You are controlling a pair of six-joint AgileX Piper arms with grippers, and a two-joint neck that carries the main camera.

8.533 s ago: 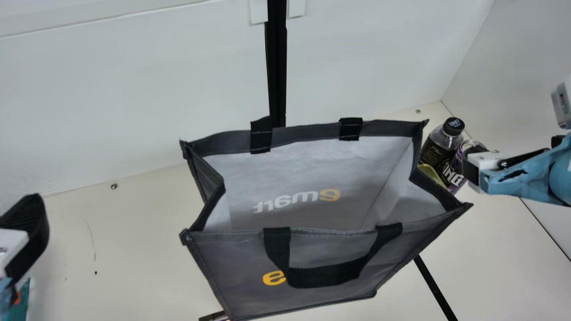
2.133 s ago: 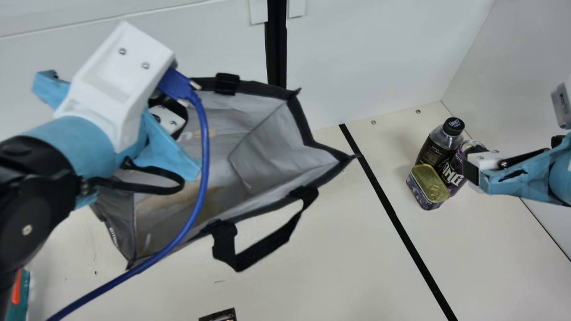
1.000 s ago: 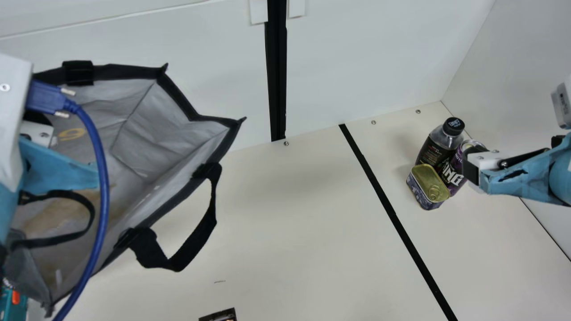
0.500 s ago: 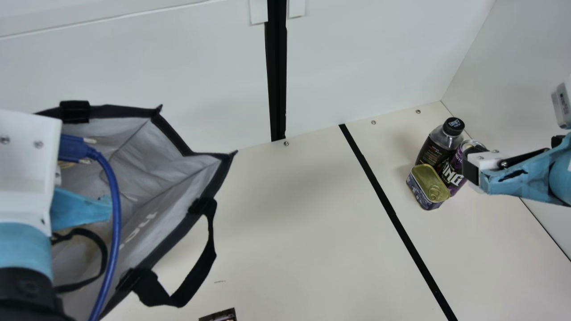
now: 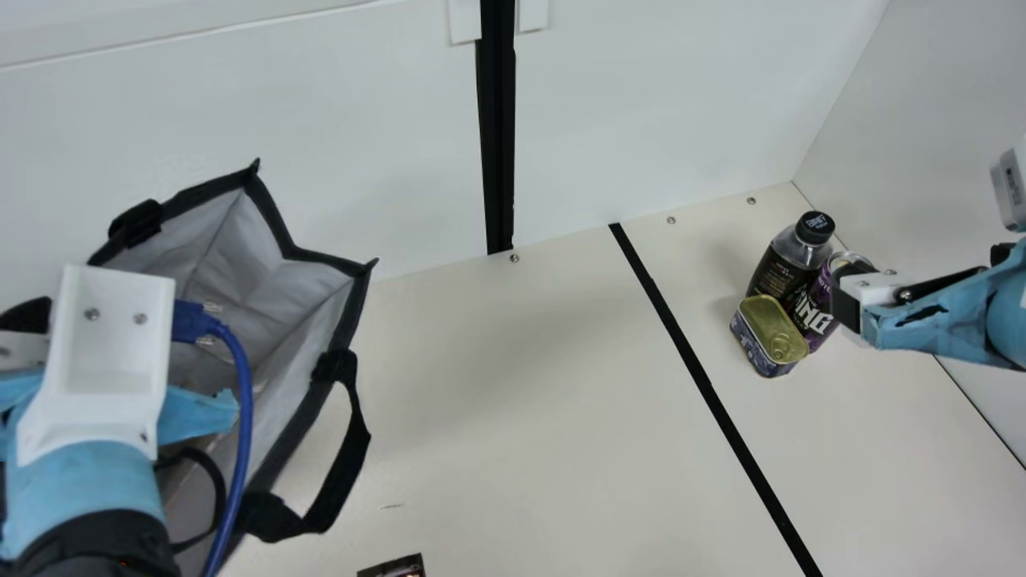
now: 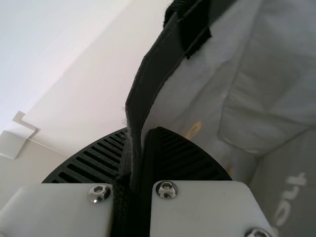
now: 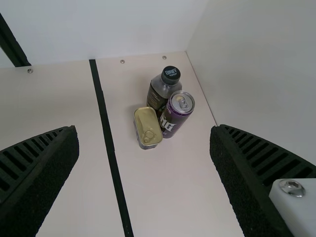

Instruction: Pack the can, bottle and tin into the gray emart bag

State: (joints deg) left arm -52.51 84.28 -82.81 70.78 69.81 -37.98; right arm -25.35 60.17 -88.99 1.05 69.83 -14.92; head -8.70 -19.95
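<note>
Gray emart bag: (image 5: pixel 311 401) at the left of the main view, mouth open, beside the back wall (image 5: pixel 361 120); contact with the wall can't be told.
Left gripper: (image 5: pixel 26 316) at the bag's far-left side, its fingers clamped on the bag rim in the left wrist view.
Bag handle: (image 5: pixel 353 450) a black loop hanging out over the counter (image 5: pixel 513 417).
Blue cable: (image 5: pixel 240 425) crosses in front of the bag's mouth.
Bottle: (image 5: pixel 789 260) upright on the counter, near the back corner.
Can: (image 5: pixel 813 308) upright just beside the bottle, near the side wall (image 5: pixel 946 120).
Tin: (image 5: pixel 769 328) gold lid up, just beside the bottle and can, on their bag-facing side.
Right gripper: (image 5: pixel 846 308) fingers wide apart, above the counter by the can in the main view.
Open room: a broad stretch of counter runs from bag to black stripe (image 5: pixel 705 385), a narrower one from stripe to tin.
Near edge: a dark printed item (image 5: pixel 393 568), partly cut off.
</note>
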